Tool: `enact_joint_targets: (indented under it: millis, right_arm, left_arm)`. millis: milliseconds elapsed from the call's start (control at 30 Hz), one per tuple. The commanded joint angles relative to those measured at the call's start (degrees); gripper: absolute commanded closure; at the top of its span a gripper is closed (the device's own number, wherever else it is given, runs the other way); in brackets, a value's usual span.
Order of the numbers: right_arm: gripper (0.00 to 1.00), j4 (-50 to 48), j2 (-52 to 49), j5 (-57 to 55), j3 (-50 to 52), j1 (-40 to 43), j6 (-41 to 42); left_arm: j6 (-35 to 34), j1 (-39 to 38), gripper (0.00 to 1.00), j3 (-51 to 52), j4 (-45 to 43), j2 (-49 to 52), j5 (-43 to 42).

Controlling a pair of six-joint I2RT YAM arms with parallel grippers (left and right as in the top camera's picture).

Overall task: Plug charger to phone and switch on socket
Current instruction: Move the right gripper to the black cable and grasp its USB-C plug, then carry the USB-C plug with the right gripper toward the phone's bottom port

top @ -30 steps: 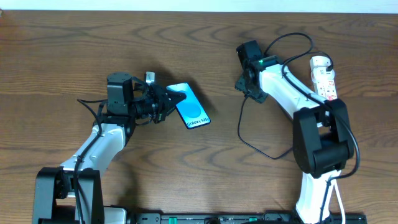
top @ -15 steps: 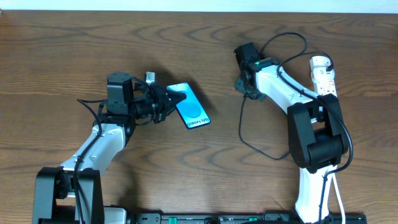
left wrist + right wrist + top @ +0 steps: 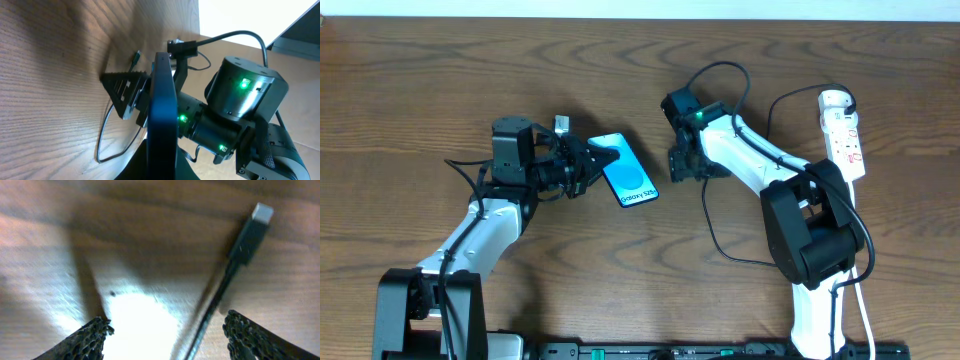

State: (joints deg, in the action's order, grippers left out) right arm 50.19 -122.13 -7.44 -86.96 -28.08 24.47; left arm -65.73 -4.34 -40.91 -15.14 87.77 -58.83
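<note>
The phone (image 3: pixel 631 171), with a cyan-blue screen, is held at its left edge by my left gripper (image 3: pixel 593 160), which is shut on it. It shows edge-on in the left wrist view (image 3: pixel 163 107). The charger (image 3: pixel 707 212), a thin black cable, runs across the table. Its plug tip (image 3: pixel 248 234) lies on the wood between the open fingers of my right gripper (image 3: pixel 170 335), closer to the right finger. The right gripper (image 3: pixel 679 167) hovers just right of the phone. The white socket (image 3: pixel 843 132) lies at the far right.
The right arm's own cable loops above it and trails down towards the right arm's base (image 3: pixel 755 260). A white cord (image 3: pixel 867 310) runs from the socket along the right edge. The right arm's finger (image 3: pixel 125 89) shows close beyond the phone.
My right arm has swung left, from near the socket to just right of the phone, and the cable loop shifted with it. The left arm and phone have not moved.
</note>
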Motion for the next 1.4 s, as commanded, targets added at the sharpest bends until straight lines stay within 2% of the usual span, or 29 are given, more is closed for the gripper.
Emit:
enact_joint_targets:
  millis: [0,33,100,167,433,533,700,800,900,1067,1200,1367]
  right_arm:
    - [0.28,-1.53,-1.77,-1.97,1.68,0.07,2.25]
    - [0.30,-1.73,-1.77,-2.40,1.68,0.13,3.82]
    - [0.41,-1.79,-1.77,-3.72,1.73,0.35,7.15]
    - [0.46,-1.73,-1.77,-4.07,2.08,0.37,9.44]
    - [0.47,-1.99,-1.77,-7.67,3.74,0.76,13.20]
    - [0.54,-2.93,-1.77,-7.63,4.28,0.76,13.22]
    - [0.76,-3.19,-1.77,-7.17,5.07,0.76,13.20]
    - [0.99,-3.13,-1.77,-6.99,5.81,0.76,13.20]
    - [0.99,-2.82,-1.73,-5.73,5.86,0.76,12.79]
    - [0.99,-2.91,1.53,5.51,4.55,2.14,5.20]
    - [0.99,-2.05,8.63,19.15,4.52,5.38,-6.10]
    - [0.99,5.81,19.80,32.13,4.57,10.64,-19.96]
  left_arm:
    - [0.79,0.02,0.92,-0.90,-0.28,-0.52,-2.23]
    - [0.79,0.02,0.93,-0.90,-0.28,-0.52,-2.23]
    - [0.79,0.02,0.93,-0.90,-0.28,-0.52,-2.23]
    - [0.79,0.02,0.93,-0.90,-0.28,-0.52,-2.23]
    - [0.76,0.02,0.92,-0.90,-0.28,-0.52,-2.25]
    - [0.76,0.02,0.93,-0.90,-0.28,-0.52,-2.27]
    - [0.79,0.02,0.93,-0.90,-0.28,-0.52,-2.27]
    - [0.79,0.02,0.92,-0.90,-0.28,-0.52,-2.25]
    - [0.48,0.02,0.93,-0.90,-0.28,-0.52,-2.27]
    - [-2.27,0.04,0.92,-0.90,-0.33,-0.55,-2.25]
    - [-2.25,0.04,0.93,-0.90,-0.37,-0.55,-2.29]
    - [-2.23,0.02,0.93,-0.92,-3.02,-0.52,-2.29]
